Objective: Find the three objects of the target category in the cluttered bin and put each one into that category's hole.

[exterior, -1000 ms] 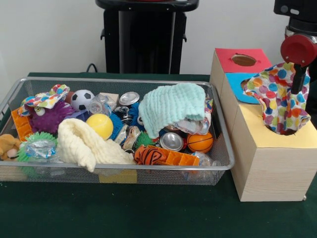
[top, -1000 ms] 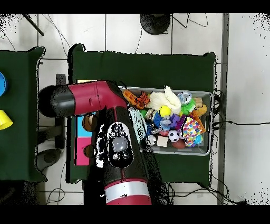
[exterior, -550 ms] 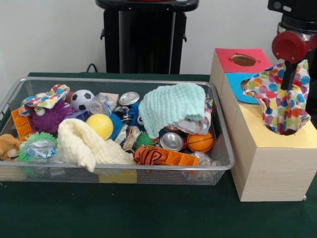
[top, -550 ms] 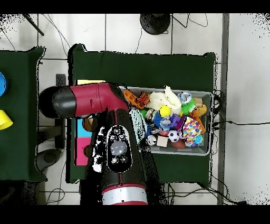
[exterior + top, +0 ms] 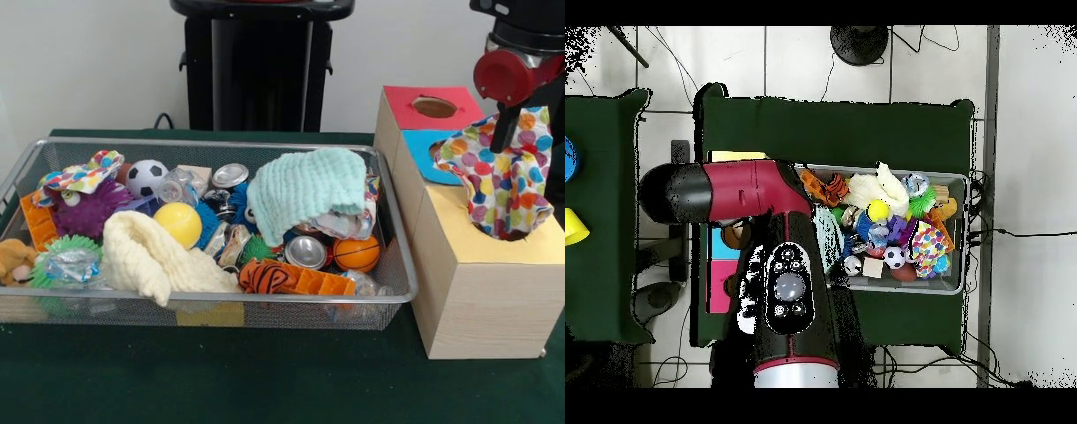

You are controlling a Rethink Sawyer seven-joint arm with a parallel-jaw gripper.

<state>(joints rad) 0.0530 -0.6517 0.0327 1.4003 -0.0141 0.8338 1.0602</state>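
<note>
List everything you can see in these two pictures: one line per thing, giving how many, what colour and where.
Wire mesh bin: one, silver, on the green table cover.
Wooden sorting box: one, with red, blue and yellow tops, right of the bin.
Polka-dot cloth: one, multicoloured, hanging into the yellow section's hole.
Second polka-dot cloth: one, far left in the bin.
Knitted mint cloth: one, centre right of the bin.
Cream fleece cloth: one, front left.
Yellow ball: one, beside the cream cloth.
Soccer ball: one, black and white, at the back.
Small basketball: one, orange, front right.
Crushed metal cans: at least two, silver, mid-bin.
Purple fuzzy toy: one, left.
Robot arm: one, red and black, above the box.
</note>
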